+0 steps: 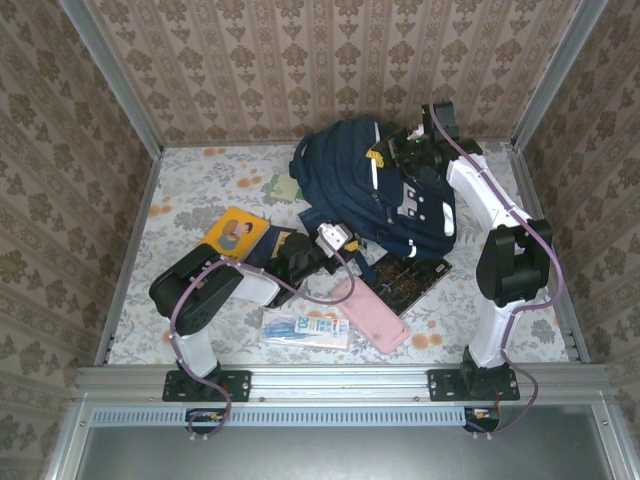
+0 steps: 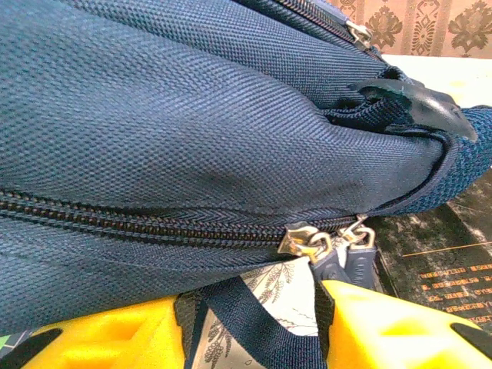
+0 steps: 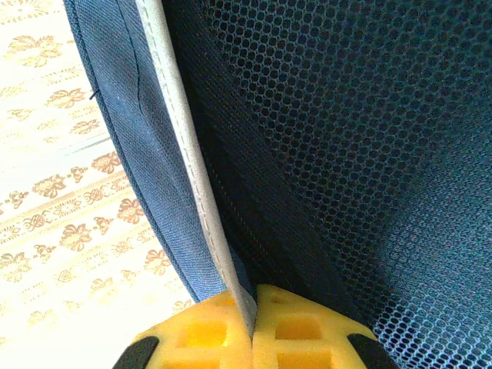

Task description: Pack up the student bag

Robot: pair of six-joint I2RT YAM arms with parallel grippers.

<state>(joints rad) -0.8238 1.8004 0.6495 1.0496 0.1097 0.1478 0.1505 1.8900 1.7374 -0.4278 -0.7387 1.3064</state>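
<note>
1. Bag [image 1: 375, 190] lies at the far right of the table [image 1: 190, 200], just past both arms.
2. It is big, soft and floppy cloth, so I think it will sag when lifted. A firm edge, a strap or a zip pull looks best to hold.
3. Its long way seems to run from far left to near right. I cannot tell which end is the top.
4. Right claw [image 3: 254, 323] is pinched tight on the bag's white-trimmed edge.
5. Left claw [image 2: 254, 330] is partly open under the zip pulls [image 2: 327, 246]. It grips nothing I can see.
</note>
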